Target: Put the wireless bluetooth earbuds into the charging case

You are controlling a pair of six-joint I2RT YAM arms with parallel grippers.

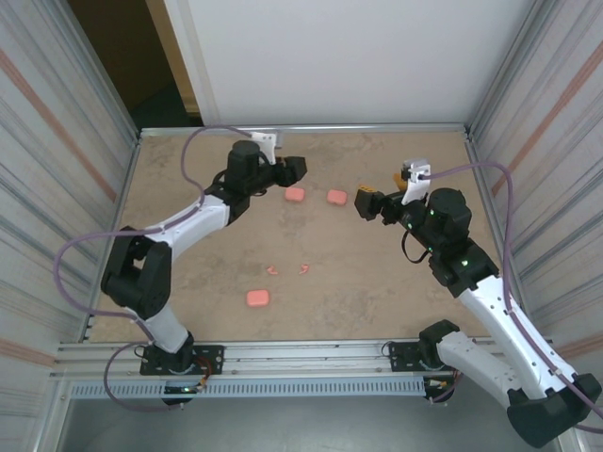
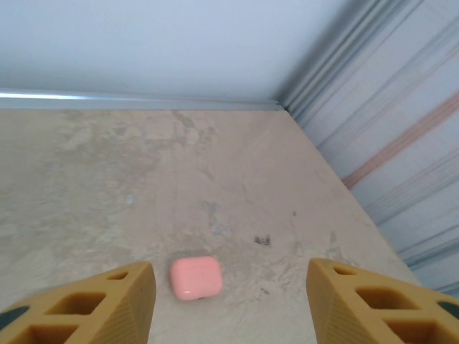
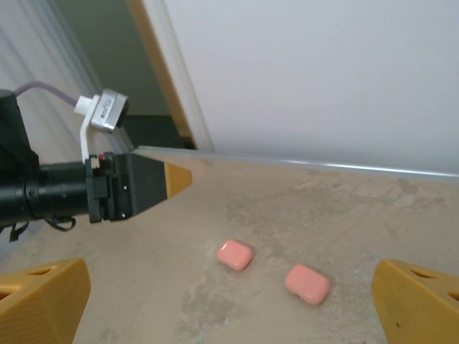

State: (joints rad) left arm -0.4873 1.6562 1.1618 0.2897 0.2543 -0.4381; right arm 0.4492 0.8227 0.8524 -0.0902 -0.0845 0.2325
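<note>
table [image 1: 377, 301]: beige. arms: two, left arm [image 1: 179, 226], right arm [image 1: 480, 282]. left gripper [image 1: 294, 169]: jaws open, empty, well beyond lone case [image 1: 257, 298]. right gripper [image 1: 366, 204]: jaws spread wide, empty, beyond lone case, off right. cases: three in top view; right wrist view catches far-left case [image 3: 235, 254] beside far-right case [image 3: 307, 284]; left wrist view: one case [image 2: 196, 277] ahead between jaws, untouched. earbuds [image 1: 271, 270]: two, seen from top, loose on table just beyond lone case.
</note>
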